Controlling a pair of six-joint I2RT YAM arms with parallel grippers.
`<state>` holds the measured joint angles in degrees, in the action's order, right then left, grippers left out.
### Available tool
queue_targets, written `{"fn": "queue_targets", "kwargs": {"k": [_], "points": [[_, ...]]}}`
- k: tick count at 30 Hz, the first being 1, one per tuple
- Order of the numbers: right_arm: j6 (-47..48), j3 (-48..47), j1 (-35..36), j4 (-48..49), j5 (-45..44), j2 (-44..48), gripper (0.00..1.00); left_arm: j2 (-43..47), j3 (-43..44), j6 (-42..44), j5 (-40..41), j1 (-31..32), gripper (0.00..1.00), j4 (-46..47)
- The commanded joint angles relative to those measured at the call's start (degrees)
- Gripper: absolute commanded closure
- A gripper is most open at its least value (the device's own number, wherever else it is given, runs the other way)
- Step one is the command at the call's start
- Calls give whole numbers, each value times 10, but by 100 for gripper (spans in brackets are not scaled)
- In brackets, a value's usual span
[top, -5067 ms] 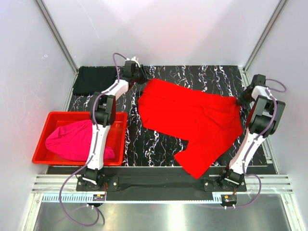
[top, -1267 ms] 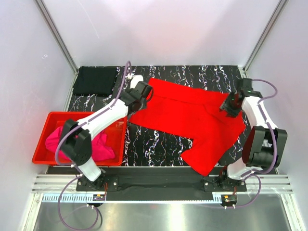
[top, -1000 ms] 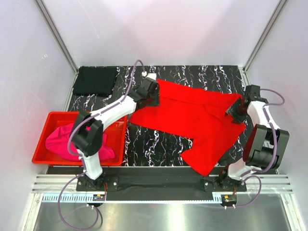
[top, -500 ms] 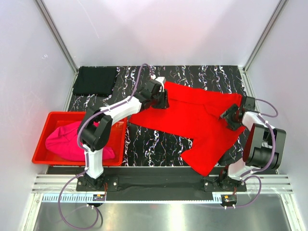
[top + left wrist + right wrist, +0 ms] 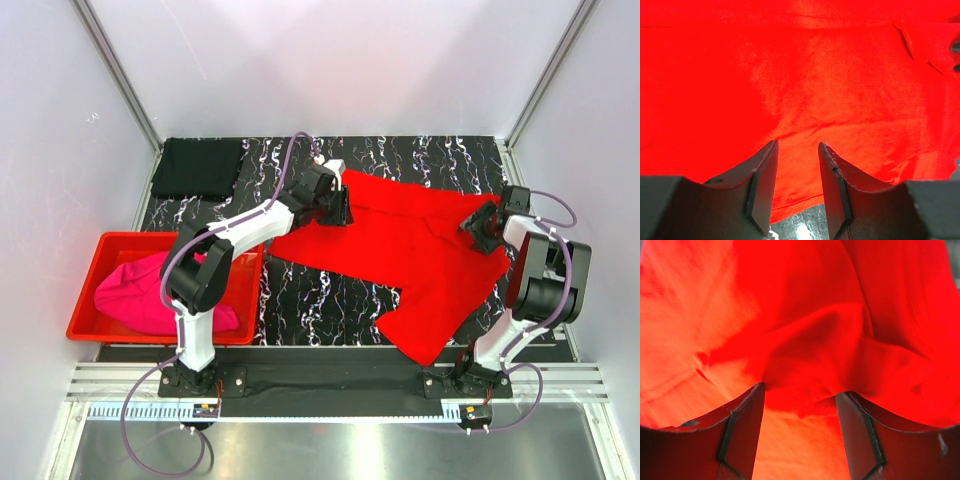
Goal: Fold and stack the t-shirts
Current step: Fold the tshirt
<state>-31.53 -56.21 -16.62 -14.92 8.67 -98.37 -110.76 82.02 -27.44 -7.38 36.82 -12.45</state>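
top external: red shirt (image 5: pixel 400 250) spread across surface (image 5: pixel 320 300), black shirt (image 5: pixel 198 167) folded far left, pink shirt (image 5: pixel 135 290) in bin (image 5: pixel 245 290). left wrist: left jaws part open, empty, over flat cloth by its hem. right wrist: right jaws wide, straddling a raised fold unseen from above. limp, light cloth; likely best pinched at hems or corners.

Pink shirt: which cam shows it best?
Top external. It is the only view that shows the pink shirt, bunched in the red bin on the left. Both wrist views show mostly the red shirt and nothing pink.
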Motion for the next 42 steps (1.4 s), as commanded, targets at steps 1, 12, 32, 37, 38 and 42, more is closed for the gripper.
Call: {"fn": "queue_targets", "kwargs": {"k": [1,12,32,37,38,42], "points": [[4,-57,-3,16,-9,-16,35,14,18,5,-18,3,58,18],[19,-233,-3,-33,-8,-132,34,2,24,6,-22,14,58,14],[62,-36,21,-115,-112,90,64,17,25,5,-34,40,59,14],[62,-21,52,-60,-110,40,73,16,30,13,-23,41,59,4],[65,-25,53,-54,-111,30,70,16,31,15,-22,41,59,4],[74,-47,53,-29,-117,-10,67,11,31,17,-21,41,59,2]]}}
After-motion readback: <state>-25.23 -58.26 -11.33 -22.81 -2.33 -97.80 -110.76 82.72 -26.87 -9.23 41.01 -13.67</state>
